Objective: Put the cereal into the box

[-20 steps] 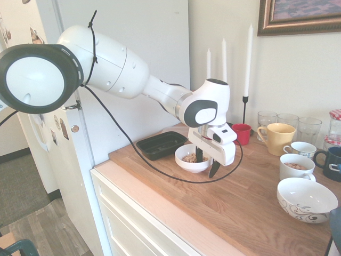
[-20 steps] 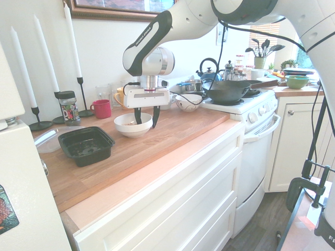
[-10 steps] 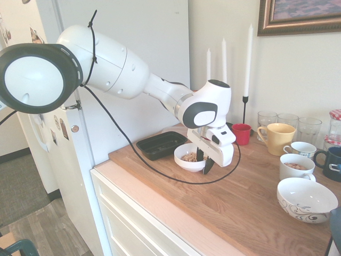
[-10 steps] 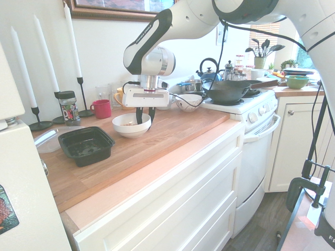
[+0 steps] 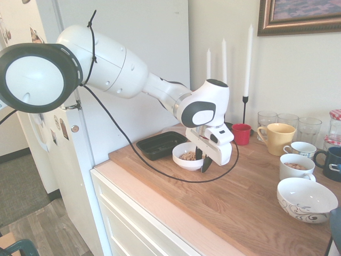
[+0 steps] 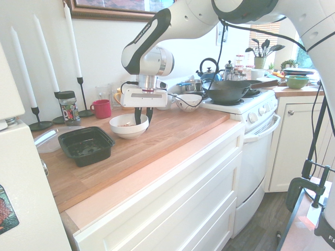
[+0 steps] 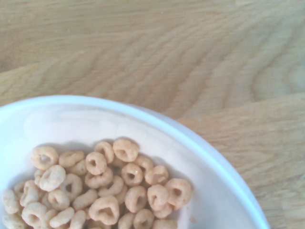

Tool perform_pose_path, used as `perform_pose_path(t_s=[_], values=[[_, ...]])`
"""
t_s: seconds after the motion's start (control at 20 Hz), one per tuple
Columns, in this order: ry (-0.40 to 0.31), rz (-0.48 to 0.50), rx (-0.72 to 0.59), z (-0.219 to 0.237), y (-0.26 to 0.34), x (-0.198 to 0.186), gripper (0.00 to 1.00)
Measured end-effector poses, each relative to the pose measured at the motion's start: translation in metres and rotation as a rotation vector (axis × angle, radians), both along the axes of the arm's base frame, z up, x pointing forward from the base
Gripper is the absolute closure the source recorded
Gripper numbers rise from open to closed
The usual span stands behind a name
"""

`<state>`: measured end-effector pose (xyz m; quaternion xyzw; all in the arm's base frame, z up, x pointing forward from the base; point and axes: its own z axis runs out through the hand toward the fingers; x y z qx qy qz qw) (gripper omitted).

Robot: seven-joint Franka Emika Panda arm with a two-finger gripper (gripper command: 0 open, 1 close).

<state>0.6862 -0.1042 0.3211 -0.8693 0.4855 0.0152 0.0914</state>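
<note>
Cereal (image 7: 105, 200) lies inside the white bowl (image 5: 187, 156) on the desk (image 5: 224, 202), near the black box (image 6: 86, 146); the fingers (image 6: 143, 116) are pinching the side wall of this bowl

Both exterior views are brightly lit, with pale, washed-out whites. In the wrist view, the wood (image 7: 205, 57) is softly blurred, and faint shadow is seen beside the cereal (image 7: 105, 191).

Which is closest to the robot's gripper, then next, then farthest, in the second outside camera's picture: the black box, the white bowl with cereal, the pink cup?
1. White bowl, right at the gripper.
2. Pink cup, behind, toward the wall.
3. Black box, beyond the bowl.
</note>
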Motion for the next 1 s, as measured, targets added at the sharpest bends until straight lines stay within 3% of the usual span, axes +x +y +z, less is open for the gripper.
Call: perform_pose_path(t_s=[1.0], values=[[0.000, 0.072, -0.135, 0.043, 0.027, 0.008, 1.00]])
